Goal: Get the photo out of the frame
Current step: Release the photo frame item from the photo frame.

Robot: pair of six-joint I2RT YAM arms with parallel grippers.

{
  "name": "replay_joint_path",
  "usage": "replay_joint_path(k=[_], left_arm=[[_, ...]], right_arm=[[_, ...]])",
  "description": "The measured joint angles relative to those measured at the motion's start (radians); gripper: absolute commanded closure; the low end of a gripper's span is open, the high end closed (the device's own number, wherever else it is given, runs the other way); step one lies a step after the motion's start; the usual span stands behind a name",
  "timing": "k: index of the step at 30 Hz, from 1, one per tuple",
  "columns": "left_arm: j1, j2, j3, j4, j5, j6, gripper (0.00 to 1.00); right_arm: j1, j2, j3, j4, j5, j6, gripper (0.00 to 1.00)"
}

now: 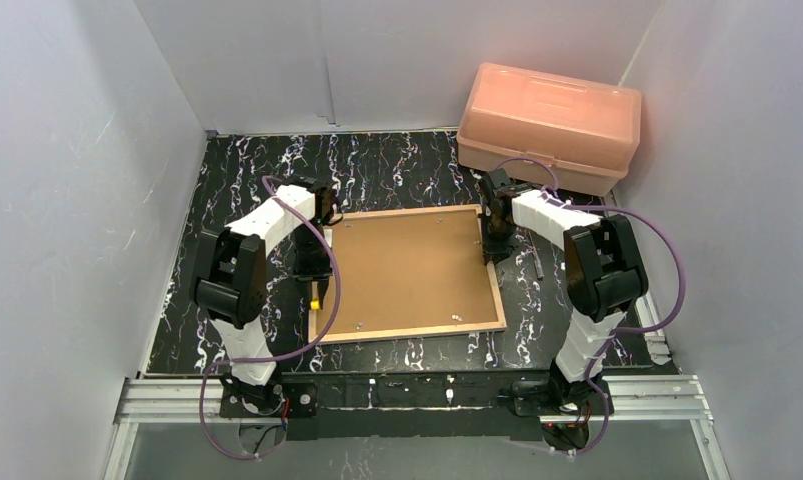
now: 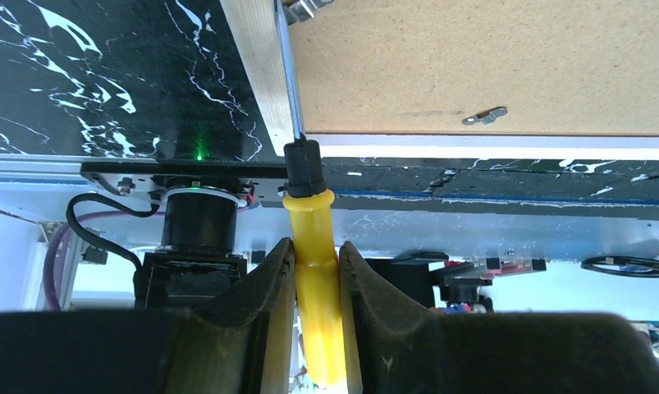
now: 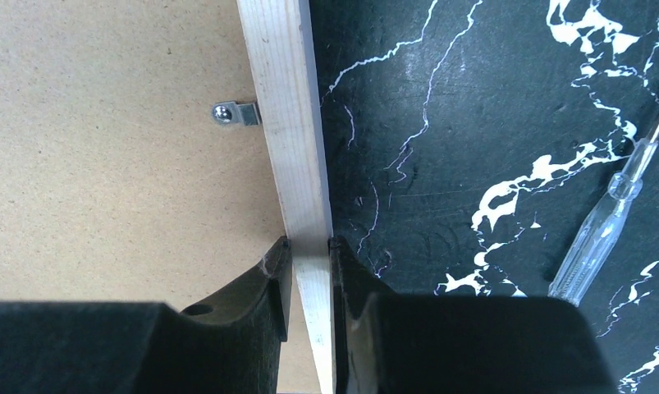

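Frame (image 3: 286, 123) lies face down, flat, mid-table between my two arms. Back side up: pale raw wood strips round the edge with the grain showing, thin white band along the near side. A brown backing board (image 1: 407, 270), matte and fibrous, fills the whole opening. Small bright metal tabs (image 3: 234, 113) sit on the board right by the wood, and one shows a screw head. Photo not visible, since the board covers the opening.

Right pincer (image 3: 308, 245) is pinching the right-hand wood strip, one finger on the board side and one on the outer side. Left pincer (image 2: 316, 250) is clamped on a yellow screwdriver (image 2: 319, 304). It has a smooth plastic handle, a black collar and a thin steel shaft lying along the inner side of the left wood strip. The tip is lost at the top of the wrist view, so I can't tell what it touches.

Table (image 3: 473, 82) is glossy black with white marble veining. A second screwdriver (image 3: 605, 230) with a clear handle lies on it right of the frame, apart from my fingers. Pink plastic box (image 1: 549, 125), lid shut and corners rounded, sits at the far right corner behind my right arm.

From above, my left wrist hides part of the frame's left edge.
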Motion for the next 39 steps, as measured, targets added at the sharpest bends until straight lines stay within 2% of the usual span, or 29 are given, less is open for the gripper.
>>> replay_joint_path(k=[21, 27, 28, 30, 32, 39], left_arm=[[-0.003, -0.031, -0.056, -0.005, 0.143, -0.001, 1.0], [-0.003, -0.08, -0.054, 0.024, 0.183, -0.013, 1.0], [-0.003, -0.092, -0.051, 0.03, 0.19, -0.017, 1.0], [-0.003, -0.111, -0.04, 0.039, 0.199, -0.026, 1.0], [-0.003, -0.125, -0.025, 0.053, 0.208, -0.035, 1.0], [-0.003, -0.154, 0.002, 0.092, 0.207, -0.062, 1.0]], right_arm=[[0.0, 0.014, 0.022, -0.02, 0.016, 0.018, 0.99], [0.0, 0.014, 0.022, -0.021, 0.017, 0.019, 0.98], [0.0, 0.014, 0.022, -0.021, 0.017, 0.019, 0.94], [0.0, 0.014, 0.022, -0.02, 0.017, 0.019, 0.8], [0.0, 0.014, 0.022, -0.02, 0.016, 0.018, 0.74], [0.0, 0.003, 0.022, 0.011, 0.014, 0.025, 0.65]])
